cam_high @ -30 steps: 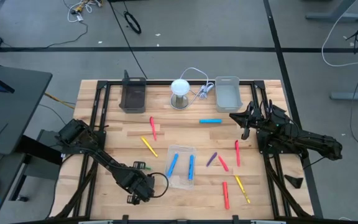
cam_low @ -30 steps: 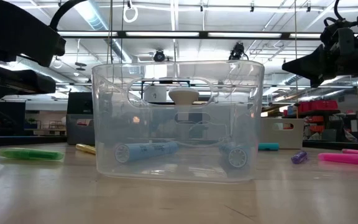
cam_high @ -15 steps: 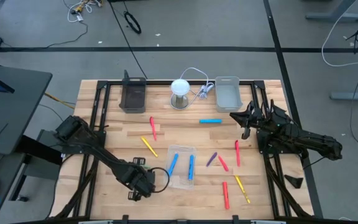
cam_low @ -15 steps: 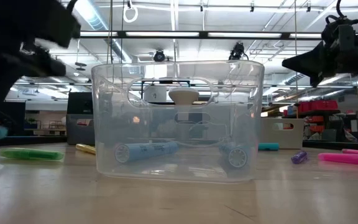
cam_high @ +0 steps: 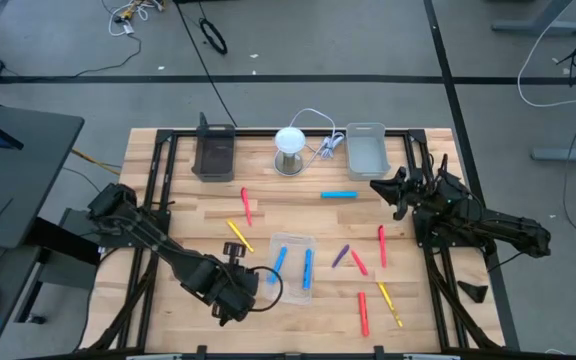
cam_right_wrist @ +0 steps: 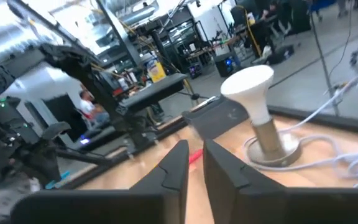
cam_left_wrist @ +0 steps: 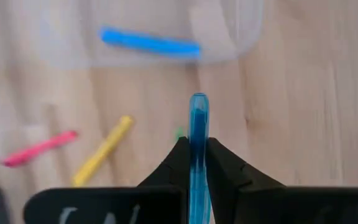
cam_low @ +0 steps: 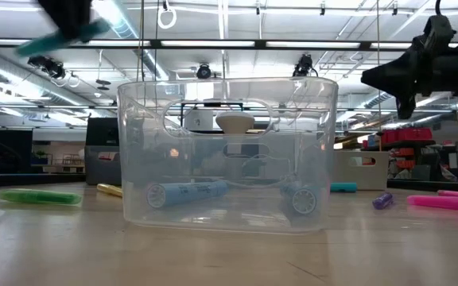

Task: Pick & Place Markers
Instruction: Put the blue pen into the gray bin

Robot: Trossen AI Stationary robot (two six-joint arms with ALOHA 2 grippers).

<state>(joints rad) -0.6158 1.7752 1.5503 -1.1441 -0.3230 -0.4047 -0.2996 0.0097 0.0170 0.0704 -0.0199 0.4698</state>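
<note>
The left gripper [cam_left_wrist: 197,163] clamps a blue marker [cam_left_wrist: 198,134] between its fingers, above the wood table [cam_high: 188,215] just beside the near-left corner of the clear tray [cam_high: 293,267], which holds two more blue markers [cam_high: 277,262]. The right gripper [cam_right_wrist: 194,163], fingers nearly closed and holding nothing, hangs over the far right of the table near the grey bin [cam_high: 366,150], facing the lamp [cam_right_wrist: 257,112]. Loose markers lie around the tray: red [cam_high: 246,205], yellow [cam_high: 239,235], a blue one [cam_high: 338,195], purple [cam_high: 341,256] and a green one [cam_low: 40,196]
</note>
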